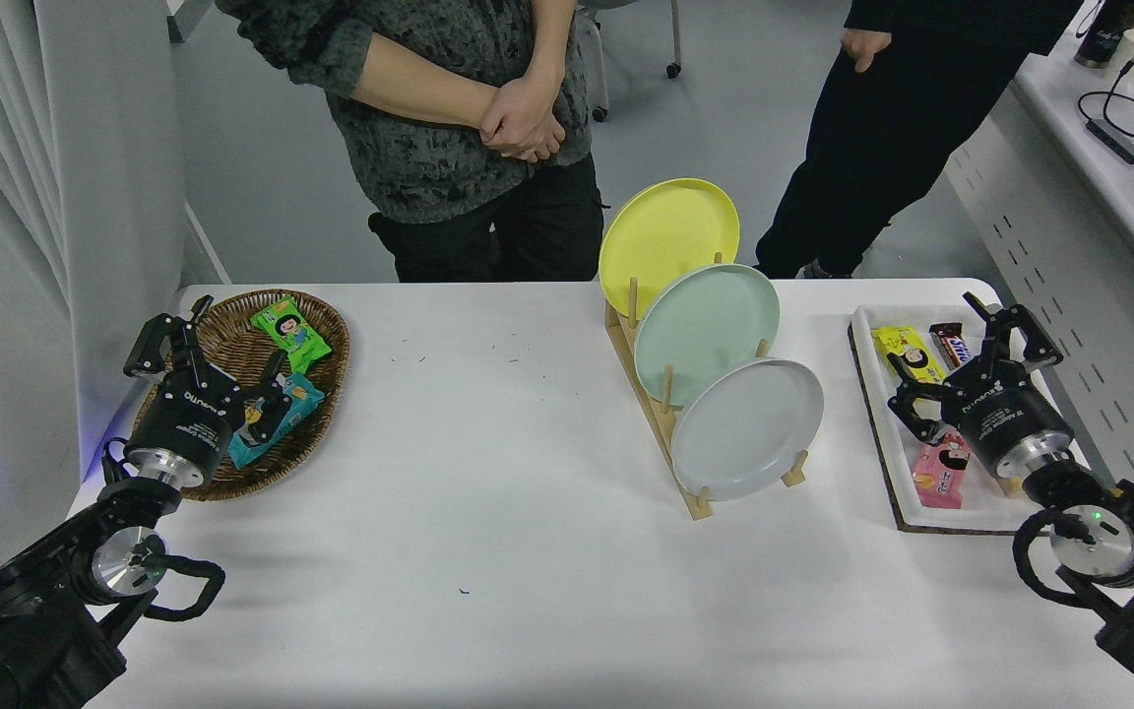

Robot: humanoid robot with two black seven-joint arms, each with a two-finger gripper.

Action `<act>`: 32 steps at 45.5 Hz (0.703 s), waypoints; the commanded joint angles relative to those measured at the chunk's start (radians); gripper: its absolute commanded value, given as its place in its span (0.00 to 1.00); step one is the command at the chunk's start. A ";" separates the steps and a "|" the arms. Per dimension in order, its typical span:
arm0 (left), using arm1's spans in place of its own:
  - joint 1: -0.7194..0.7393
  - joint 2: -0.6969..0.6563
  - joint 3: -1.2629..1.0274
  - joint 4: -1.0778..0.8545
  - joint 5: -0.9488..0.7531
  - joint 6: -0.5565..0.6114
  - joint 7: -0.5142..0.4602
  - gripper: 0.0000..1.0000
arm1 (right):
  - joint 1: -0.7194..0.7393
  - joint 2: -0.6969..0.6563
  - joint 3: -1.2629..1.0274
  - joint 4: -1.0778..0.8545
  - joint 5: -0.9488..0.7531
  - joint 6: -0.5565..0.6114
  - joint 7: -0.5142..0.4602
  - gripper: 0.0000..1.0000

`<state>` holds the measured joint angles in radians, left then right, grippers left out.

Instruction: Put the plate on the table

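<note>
The light grey plate (747, 427) stands tilted in the front slot of a wooden rack (670, 433) on the white table (488, 532). A mint-green plate (707, 333) and a yellow plate (667, 242) stand behind it in the same rack. My right gripper (966, 356) is open and empty, over the white tray to the right of the rack, well apart from the grey plate. My left gripper (210, 351) is open and parked at the lower left, over the wicker basket.
A wicker basket (331, 347) with snack packets sits at the left. A white tray (880, 425) with snack bars lies at the right. Two people stand at the table's far side. A white counter (1118, 187) with cables runs along the right.
</note>
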<state>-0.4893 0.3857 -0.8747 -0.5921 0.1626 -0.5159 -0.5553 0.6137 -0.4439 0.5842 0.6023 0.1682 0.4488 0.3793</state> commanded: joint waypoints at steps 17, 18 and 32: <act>-0.003 0.001 0.000 0.000 0.000 0.001 0.001 0.98 | 0.049 -0.131 -0.150 0.119 0.004 -0.010 -0.003 1.00; -0.003 0.001 0.000 0.000 0.000 0.001 0.000 0.98 | 0.052 -0.137 -0.152 0.134 0.004 -0.018 -0.003 1.00; -0.003 -0.001 0.000 0.000 0.000 0.001 0.001 0.98 | 0.081 -0.299 -0.208 0.507 0.013 -0.337 -0.003 1.00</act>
<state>-0.4923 0.3864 -0.8743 -0.5921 0.1626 -0.5156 -0.5543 0.6646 -0.6365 0.4408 0.8847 0.1721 0.2951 0.3762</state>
